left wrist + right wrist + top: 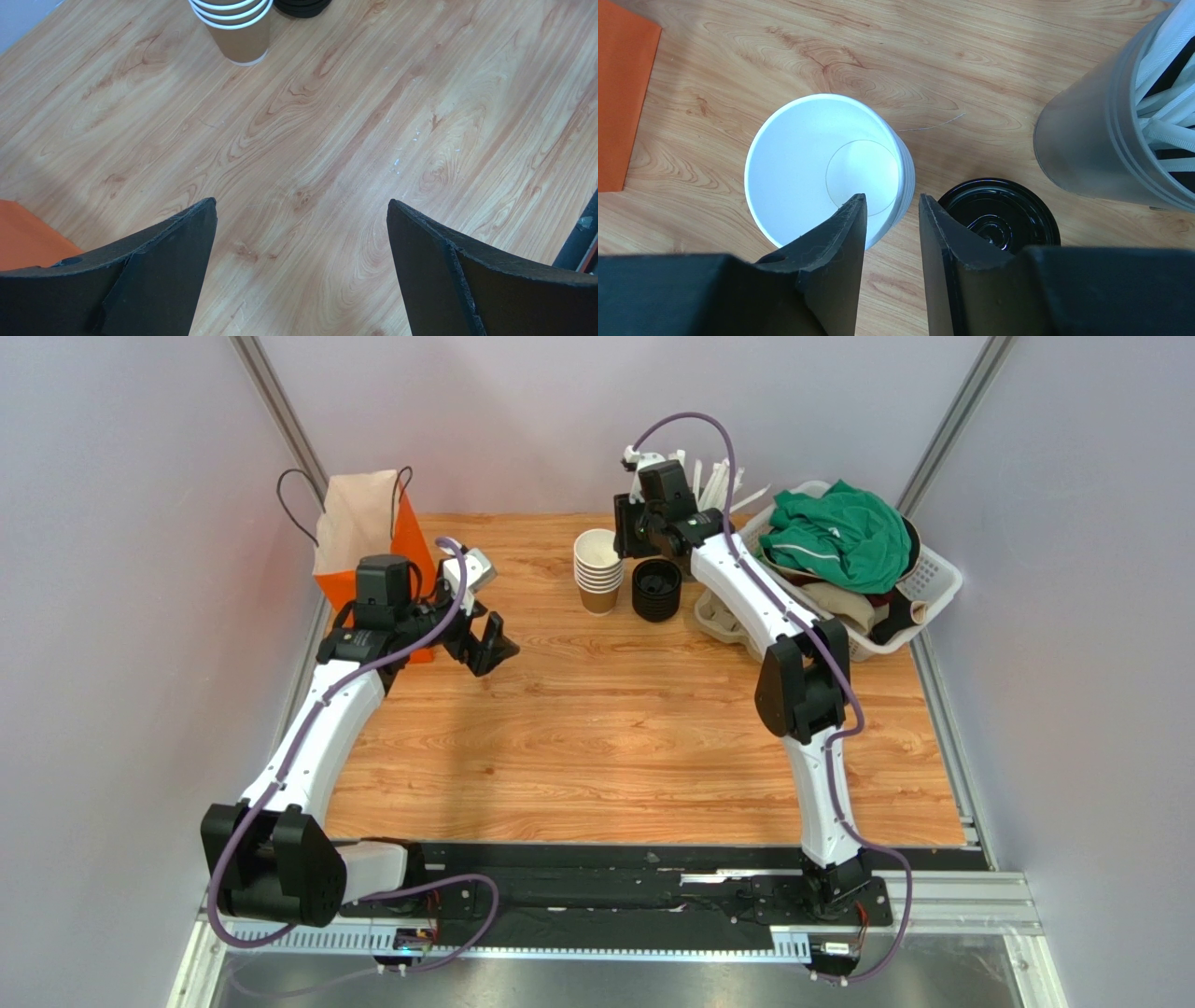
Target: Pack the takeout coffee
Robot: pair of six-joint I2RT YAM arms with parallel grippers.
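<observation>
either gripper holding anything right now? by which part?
Left gripper: open, empty. Right gripper: fingers straddle the wall of the top paper cup, one inside, one outside; a firm pinch cannot be told.

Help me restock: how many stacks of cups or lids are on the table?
2: tan-brown paper cups stacked far centre; round black plastic lids stacked right of them. Others may be hidden.
</observation>
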